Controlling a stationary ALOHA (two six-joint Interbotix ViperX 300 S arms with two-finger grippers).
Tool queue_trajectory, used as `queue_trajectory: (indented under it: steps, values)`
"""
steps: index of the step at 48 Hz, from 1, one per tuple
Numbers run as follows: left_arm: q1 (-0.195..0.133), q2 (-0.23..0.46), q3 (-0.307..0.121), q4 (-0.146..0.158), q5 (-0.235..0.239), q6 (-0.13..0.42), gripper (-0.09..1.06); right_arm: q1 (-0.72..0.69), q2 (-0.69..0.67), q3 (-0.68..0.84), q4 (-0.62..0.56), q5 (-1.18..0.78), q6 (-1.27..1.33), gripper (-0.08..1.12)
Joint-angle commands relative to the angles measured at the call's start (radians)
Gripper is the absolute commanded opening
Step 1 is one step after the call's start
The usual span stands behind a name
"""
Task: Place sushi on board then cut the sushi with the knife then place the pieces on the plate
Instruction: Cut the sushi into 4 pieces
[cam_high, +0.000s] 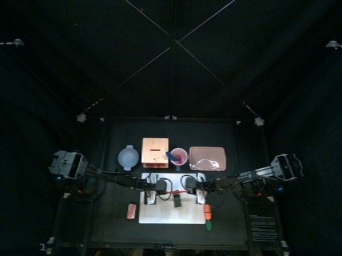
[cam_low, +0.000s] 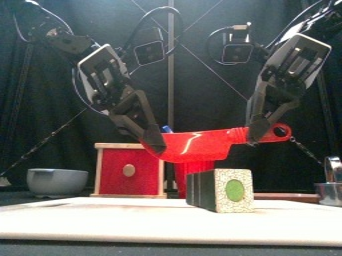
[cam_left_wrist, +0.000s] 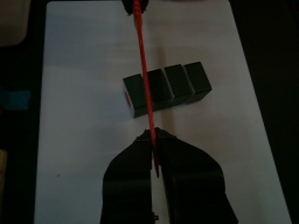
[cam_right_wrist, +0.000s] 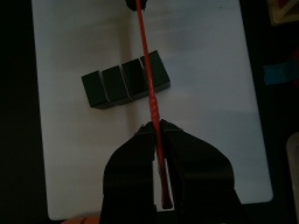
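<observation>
**Two-handed cut, blade poised over the roll.** Your left gripper (cam_low: 158, 148) and right gripper (cam_low: 267, 132) are each clamped shut on one end of the red knife (cam_low: 201, 146), so the blade spans the gap between them. Holding both ends probably keeps the thin blade from twisting and lets you press straight down.

The sushi roll (cam_low: 223, 190), four dark green blocks joined in a row, lies on the white cutting board (cam_left_wrist: 82, 105) directly beneath the blade, nearer your right gripper. Both wrist views show the blade crossing the roll at its end block, close to the seam with the next, which suggests one piece is to be split off. Whether the edge touches the roll cannot be told.

Beyond the left gripper stand the wooden box (cam_low: 130, 170) and the blue-grey bowl (cam_low: 56, 181). Beyond the right gripper lies the pink tray (cam_high: 206, 157), ready for the pieces. The red cup (cam_high: 179, 156) stands behind the midpoint. The black table (cam_high: 120, 190) and black curtains (cam_high: 80, 60) enclose the work.
</observation>
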Motion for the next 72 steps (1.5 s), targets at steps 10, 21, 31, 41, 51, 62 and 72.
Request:
queue_trajectory:
  steps: [10, 21, 31, 41, 51, 62, 72]
  values:
    - [-0.041, 0.012, -0.054, -0.038, -0.005, 0.002, 0.36, -0.014, -0.006, 0.005, -0.002, 0.018, 0.0, 0.33]
    - [-0.052, 0.028, -0.064, -0.052, -0.005, 0.002, 0.36, -0.014, 0.011, 0.006, -0.006, 0.021, -0.002, 0.33]
    - [-0.052, 0.046, -0.071, -0.054, -0.005, 0.0, 0.36, -0.035, 0.028, 0.006, -0.011, 0.025, -0.005, 0.33]
    - [-0.052, 0.055, -0.075, -0.054, -0.005, 0.002, 0.36, -0.048, 0.029, 0.006, -0.021, 0.025, -0.006, 0.33]
    - [-0.046, 0.071, -0.074, -0.054, -0.005, 0.005, 0.36, -0.048, 0.043, 0.011, -0.015, 0.025, -0.002, 0.33]
    - [-0.034, 0.114, -0.072, -0.051, -0.003, 0.006, 0.36, -0.041, 0.101, 0.005, -0.009, 0.017, 0.005, 0.33]
    - [-0.015, 0.137, -0.071, -0.046, 0.0, 0.008, 0.36, -0.048, 0.138, 0.002, 0.005, 0.017, 0.005, 0.33]
